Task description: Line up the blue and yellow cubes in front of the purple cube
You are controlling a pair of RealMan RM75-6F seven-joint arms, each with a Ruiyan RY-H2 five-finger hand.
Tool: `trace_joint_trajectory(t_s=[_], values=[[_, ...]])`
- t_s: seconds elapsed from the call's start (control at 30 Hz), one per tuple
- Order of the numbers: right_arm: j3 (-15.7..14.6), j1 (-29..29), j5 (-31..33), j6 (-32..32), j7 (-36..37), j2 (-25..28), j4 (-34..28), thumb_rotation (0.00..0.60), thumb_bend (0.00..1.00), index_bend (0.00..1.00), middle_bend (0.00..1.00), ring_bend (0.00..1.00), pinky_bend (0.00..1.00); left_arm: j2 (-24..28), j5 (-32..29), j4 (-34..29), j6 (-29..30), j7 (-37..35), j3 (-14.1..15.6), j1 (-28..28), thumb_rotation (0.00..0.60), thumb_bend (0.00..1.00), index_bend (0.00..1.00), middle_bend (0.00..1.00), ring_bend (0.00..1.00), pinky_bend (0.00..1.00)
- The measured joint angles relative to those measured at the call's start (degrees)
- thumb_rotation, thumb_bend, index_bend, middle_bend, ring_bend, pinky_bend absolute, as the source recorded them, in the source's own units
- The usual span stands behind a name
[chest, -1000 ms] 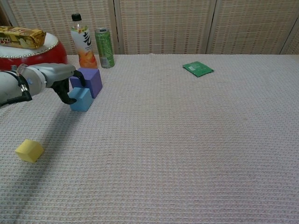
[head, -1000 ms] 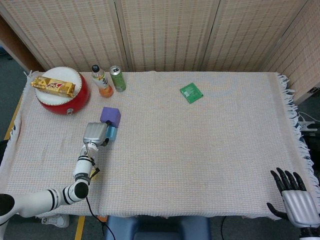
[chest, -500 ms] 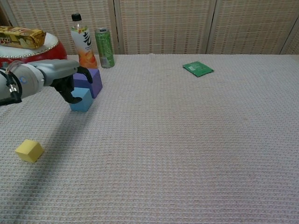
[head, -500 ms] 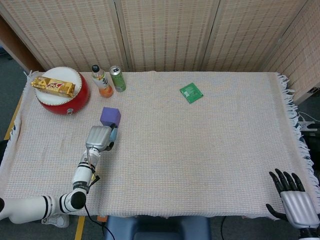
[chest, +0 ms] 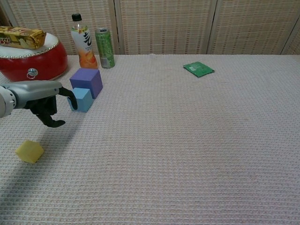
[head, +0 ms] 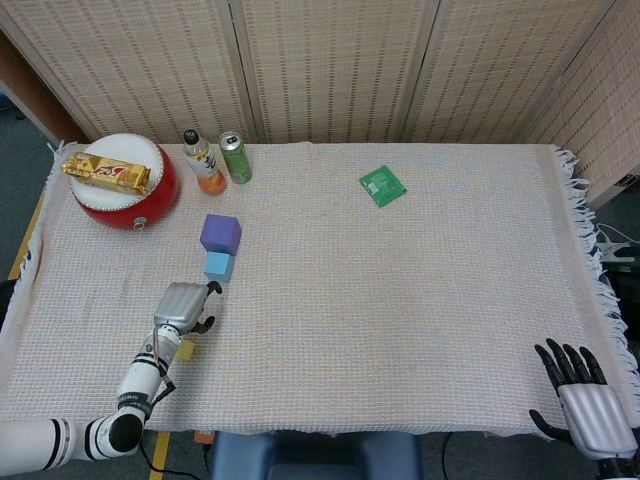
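Sitting on the woven cloth [head: 400,300], the purple cube [head: 220,233] is the largest of the three, with the smaller, light blue cube [head: 218,266] touching its near face; both lie flat and square to each other. The yellow cube [chest: 29,151] is smaller again, slightly turned, and lies well apart toward the near left edge. In the head view it is partly hidden under the left wrist, much of it showing. That hand hovers over the cloth between blue and yellow, fingers [chest: 48,112] loosely curled downward, holding nothing. The right hand [head: 585,397] hovers at the near right corner, fingers spread, empty, cut off by the picture's lower edge and out of the chest view.
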Motion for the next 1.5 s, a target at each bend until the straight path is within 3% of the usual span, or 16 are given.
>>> trace_joint_trajectory(t_s=[0.2,0.8,1.5], values=[[0.1,0.0,0.4,-0.1,-0.1,0.0,0.0,0.463,0.02,0.00,0.00,0.00,0.00,-0.6,-1.0,1.1,-1.7,-1.7,-0.2,0.0,0.600,0.38,0.20,1.00,1.00,1.00],[0.7,0.3,1.8,-0.7,-0.3,0.0,-0.1,0.462,0.02,0.00,0.00,0.00,0.00,-2.4,-4.8,6.6,-6.4,-2.4,-0.2,-2.0,0.600,0.38,0.07,1.00,1.00,1.00],[0.9,0.4,2.4,-0.8,-0.2,0.1,-0.2,0.461,0.02,0.00,0.00,0.00,0.00,-2.9,-7.3,10.6,-8.6,-4.8,-1.1,-3.3,0.600,0.38,0.09,1.00,1.00,1.00]])
